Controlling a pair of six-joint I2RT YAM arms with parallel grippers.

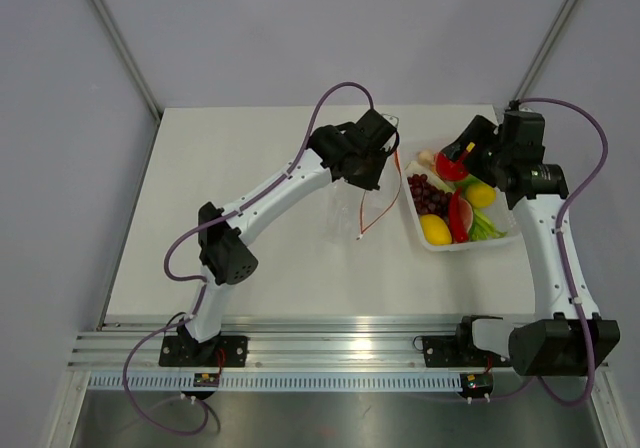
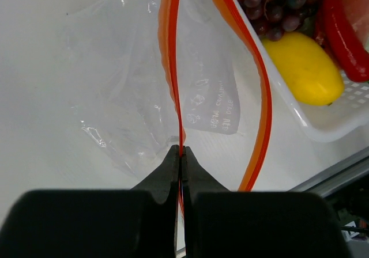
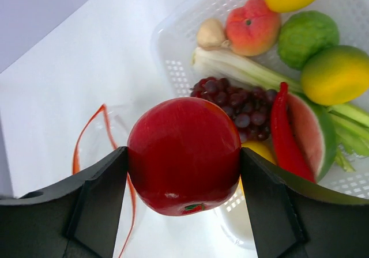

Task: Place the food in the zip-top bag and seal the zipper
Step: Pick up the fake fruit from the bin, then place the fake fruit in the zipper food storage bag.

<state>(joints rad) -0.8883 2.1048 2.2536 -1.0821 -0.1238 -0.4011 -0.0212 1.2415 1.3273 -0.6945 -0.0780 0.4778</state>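
Note:
My left gripper (image 2: 181, 152) is shut on one red-orange zipper (image 2: 172, 50) strip of the clear zip-top bag (image 2: 138, 97), holding it up off the table. The other strip (image 2: 262, 114) bows away, so the mouth gapes. From above, the bag (image 1: 375, 203) hangs under the left gripper (image 1: 383, 156), just left of the tray. My right gripper (image 3: 184, 167) is shut on a round red fruit (image 3: 184, 137), raised above the tray's far-left corner, beside the bag's mouth (image 3: 86, 134). The rest of the food lies in the tray: grapes (image 3: 236, 99), chili (image 3: 285, 131), lemon (image 3: 337, 74).
The white perforated tray (image 1: 425, 240) sits right of centre, also holding a peach (image 3: 252, 26), a green round fruit (image 3: 308, 36), a watermelon slice (image 3: 316, 134) and green stalks (image 3: 242, 68). The aluminium rail (image 1: 330, 348) runs along the near edge.

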